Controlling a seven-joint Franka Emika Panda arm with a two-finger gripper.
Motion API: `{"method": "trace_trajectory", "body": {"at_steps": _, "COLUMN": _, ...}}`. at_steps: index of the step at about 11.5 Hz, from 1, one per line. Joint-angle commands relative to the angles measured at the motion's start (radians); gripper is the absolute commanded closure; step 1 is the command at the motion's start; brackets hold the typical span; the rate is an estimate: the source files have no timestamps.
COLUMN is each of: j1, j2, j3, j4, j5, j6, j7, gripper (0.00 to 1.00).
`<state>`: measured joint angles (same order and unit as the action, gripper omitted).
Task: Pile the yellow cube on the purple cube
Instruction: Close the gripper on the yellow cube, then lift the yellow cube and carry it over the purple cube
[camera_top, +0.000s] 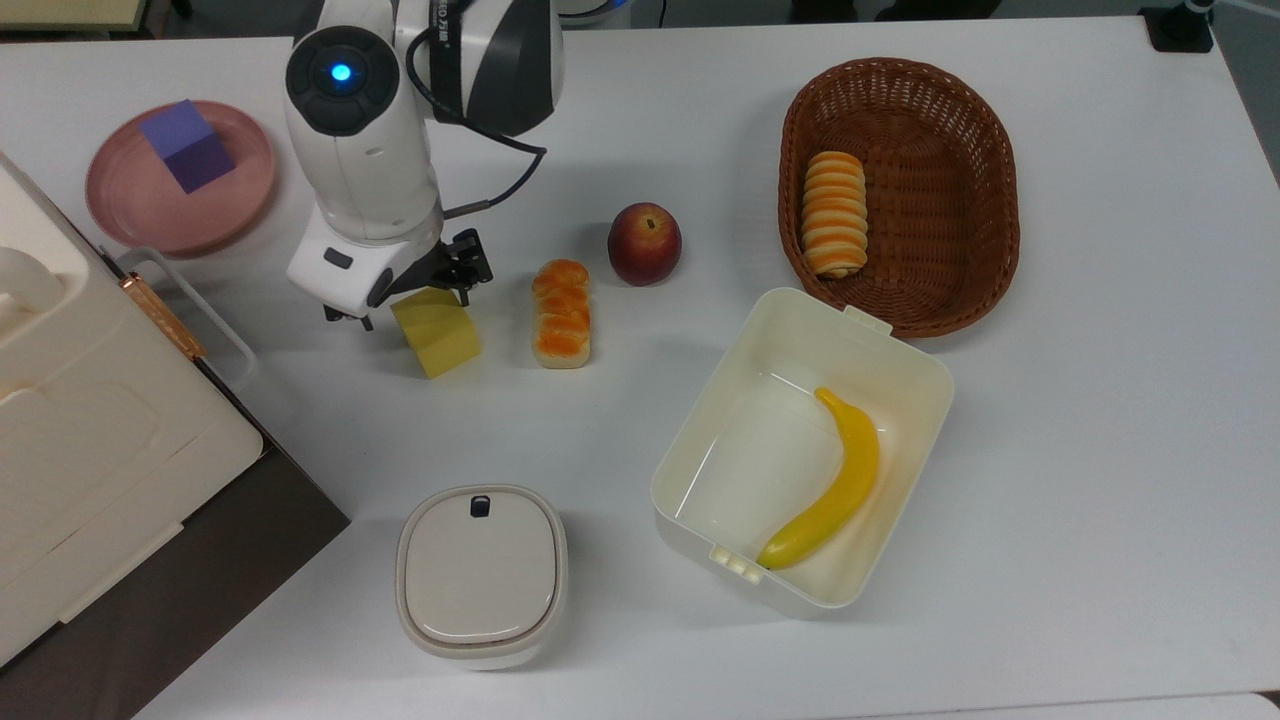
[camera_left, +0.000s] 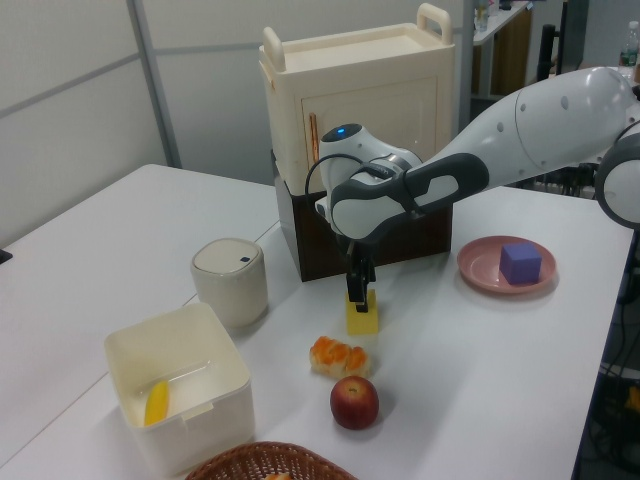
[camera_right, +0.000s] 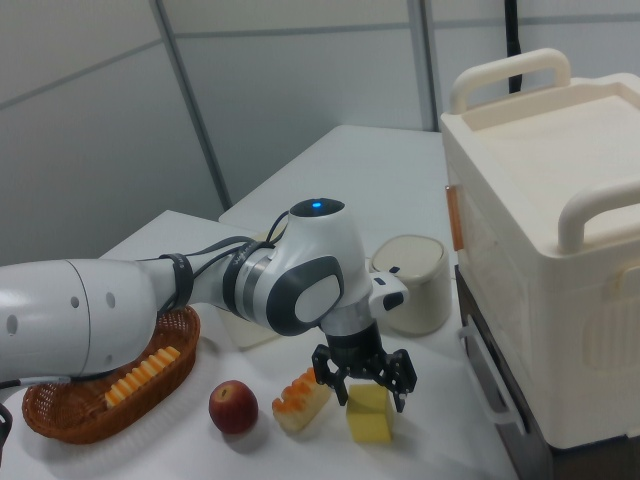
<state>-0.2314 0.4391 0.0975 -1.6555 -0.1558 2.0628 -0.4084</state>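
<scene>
The yellow cube (camera_top: 440, 335) (camera_left: 363, 320) (camera_right: 369, 414) rests on the white table, left of centre in the top view. My gripper (camera_top: 405, 296) (camera_left: 357, 296) (camera_right: 365, 383) hangs right over it, open, with one finger on each side of the cube's top; the right view shows both black fingers spread beside its upper edges. The purple cube (camera_top: 186, 146) (camera_left: 520, 262) sits on a pink plate (camera_top: 235, 205) (camera_left: 480, 272) at the top view's far left, well apart from the gripper.
A bread loaf (camera_top: 561, 312) lies just to the top view's right of the yellow cube, an apple (camera_top: 644, 243) beyond it. A wicker basket (camera_top: 960, 240), a white bin (camera_top: 720, 400) with a banana, a lidded pot (camera_top: 481, 575) and a tall cream cabinet (camera_top: 90, 420) stand around.
</scene>
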Motion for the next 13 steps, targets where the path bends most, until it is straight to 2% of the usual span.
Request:
{"method": "trace_trajectory", "body": {"at_steps": 1, "j1": 0.003, "j2": 0.019, "j3": -0.004, "j4": -0.004, "j5": -0.002, "j6": 0.045, "j7": -0.004, "gripper": 0.00}}
{"method": "trace_trajectory", "body": {"at_steps": 4, "j1": 0.014, "j2": 0.044, "j3": -0.002, "j4": -0.006, "j5": 0.012, "j6": 0.059, "j7": 0.002, "gripper": 0.00}}
{"method": "trace_trajectory", "body": {"at_steps": 5, "j1": 0.014, "j2": 0.050, "j3": -0.002, "j4": -0.006, "j5": 0.027, "j6": 0.060, "j7": 0.037, "gripper": 0.05}}
{"method": "trace_trajectory", "body": {"at_steps": 7, "j1": 0.027, "j2": 0.049, "j3": -0.001, "j4": -0.004, "j5": 0.032, "j6": 0.101, "j7": 0.203, "gripper": 0.50}}
{"method": "trace_trajectory", "body": {"at_steps": 8, "j1": 0.027, "j2": 0.041, "j3": -0.001, "j4": -0.004, "j5": 0.029, "j6": 0.105, "j7": 0.299, "gripper": 0.62}}
{"method": "trace_trajectory", "body": {"at_steps": 10, "j1": 0.000, "j2": -0.018, "j3": -0.004, "j4": -0.016, "j5": 0.027, "j6": 0.088, "j7": 0.339, "gripper": 0.63}}
{"method": "trace_trajectory", "body": {"at_steps": 13, "j1": -0.072, "j2": -0.082, "j3": -0.004, "j4": -0.029, "j5": 0.019, "j6": 0.018, "j7": 0.272, "gripper": 0.63}}
